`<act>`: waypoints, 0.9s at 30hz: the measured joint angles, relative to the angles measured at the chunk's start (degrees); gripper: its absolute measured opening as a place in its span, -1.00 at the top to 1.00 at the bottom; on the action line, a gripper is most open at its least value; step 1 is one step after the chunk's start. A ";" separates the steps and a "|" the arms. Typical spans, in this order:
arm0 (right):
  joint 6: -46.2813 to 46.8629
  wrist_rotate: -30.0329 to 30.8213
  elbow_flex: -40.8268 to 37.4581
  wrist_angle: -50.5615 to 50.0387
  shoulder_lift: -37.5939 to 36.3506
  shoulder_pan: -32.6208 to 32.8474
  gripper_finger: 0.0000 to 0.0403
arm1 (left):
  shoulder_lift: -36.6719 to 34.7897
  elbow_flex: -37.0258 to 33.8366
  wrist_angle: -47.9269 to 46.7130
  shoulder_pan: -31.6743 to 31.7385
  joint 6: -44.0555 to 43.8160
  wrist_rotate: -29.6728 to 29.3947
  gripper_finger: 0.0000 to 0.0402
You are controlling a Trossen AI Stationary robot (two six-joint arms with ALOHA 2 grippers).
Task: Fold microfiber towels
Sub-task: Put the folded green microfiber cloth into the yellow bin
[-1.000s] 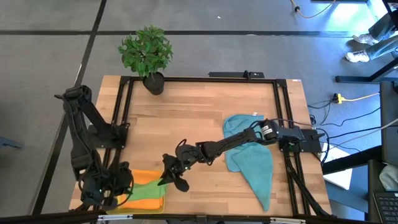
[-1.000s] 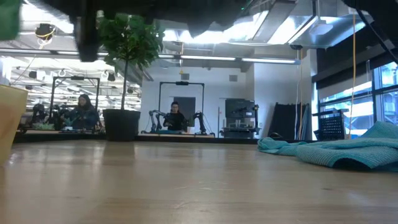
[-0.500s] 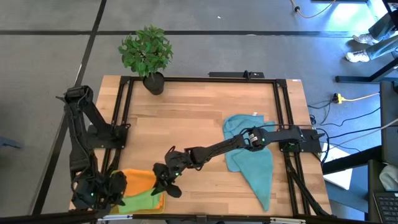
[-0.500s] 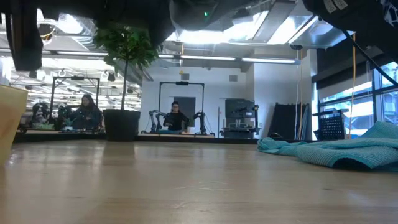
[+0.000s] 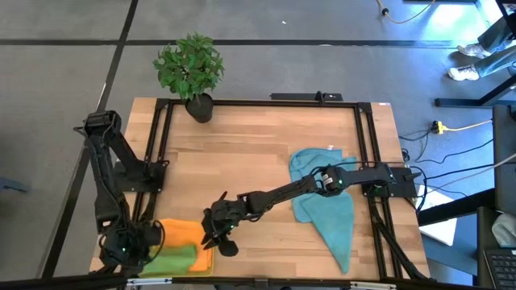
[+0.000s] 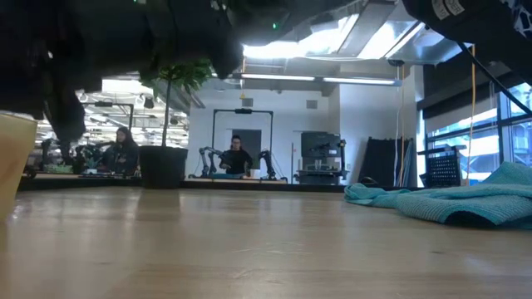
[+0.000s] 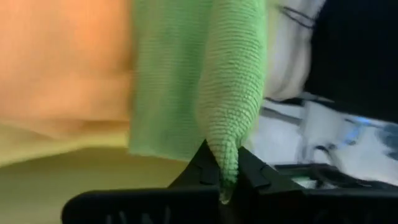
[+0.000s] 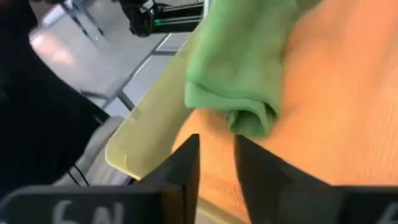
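1. As seen from overhead, the left gripper [image 5: 127, 251] pinches the green towel [image 5: 173, 259], which lies over the orange towel [image 5: 179, 234] beside it; the right gripper [image 5: 218, 238] sits at their far edge, well apart from the teal towels [image 5: 326, 205].
2. At the left wrist, fingers [image 7: 205, 168] pressed together clamp a green fold.
3. At the right wrist, fingers [image 8: 186, 165] stand slightly parted over orange cloth, holding nothing.

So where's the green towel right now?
In the high view the green towel lies at the table's front left corner, on the orange towel, with the left gripper pinching its edge and the right gripper just beside.
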 joint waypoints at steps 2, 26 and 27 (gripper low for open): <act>-1.29 1.44 1.09 -1.62 -0.22 0.00 0.37 | 0.09 -1.21 -0.45 -0.05 -0.22 -0.59 1.00; -14.70 7.18 9.87 -16.99 -2.27 3.82 -0.22 | -0.03 6.07 -0.21 0.10 20.54 -19.05 1.00; -14.67 7.39 9.87 -16.95 -2.27 3.96 -0.26 | -0.03 6.07 0.40 0.12 20.84 -19.63 1.00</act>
